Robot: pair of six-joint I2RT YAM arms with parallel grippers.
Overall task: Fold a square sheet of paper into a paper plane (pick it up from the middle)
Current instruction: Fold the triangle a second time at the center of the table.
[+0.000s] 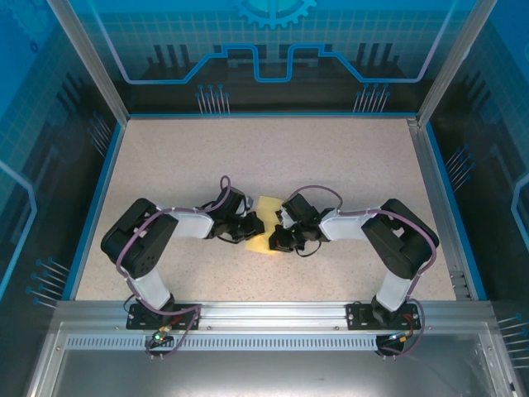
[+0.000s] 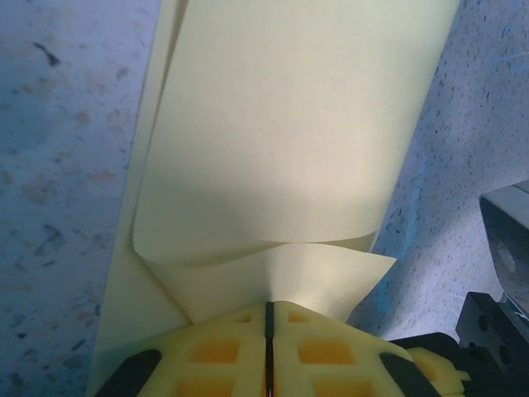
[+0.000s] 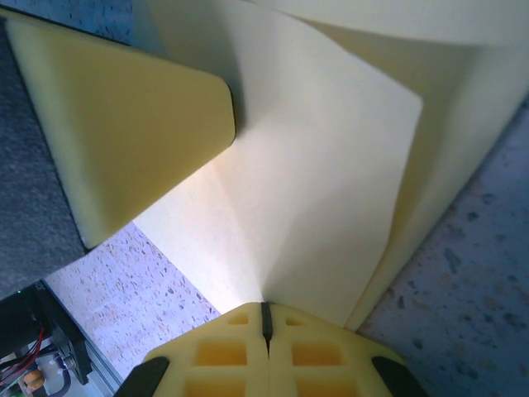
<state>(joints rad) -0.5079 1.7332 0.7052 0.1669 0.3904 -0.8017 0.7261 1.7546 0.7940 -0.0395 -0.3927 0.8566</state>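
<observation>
While my left pincer (image 2: 269, 310) and right pincer (image 3: 265, 310), facing each other near the middle of the surface (image 1: 347, 165), clamp shut on the square sheet of paper (image 1: 266, 207) bowed between them, I judge the folding barely begun: loose curves, faint creases, no dart shape yet.

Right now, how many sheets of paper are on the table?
1: the yellow sheet, central on the table, curled over itself, pinched by the left gripper on one side and the right gripper on the other. Its layers could hide another.
</observation>
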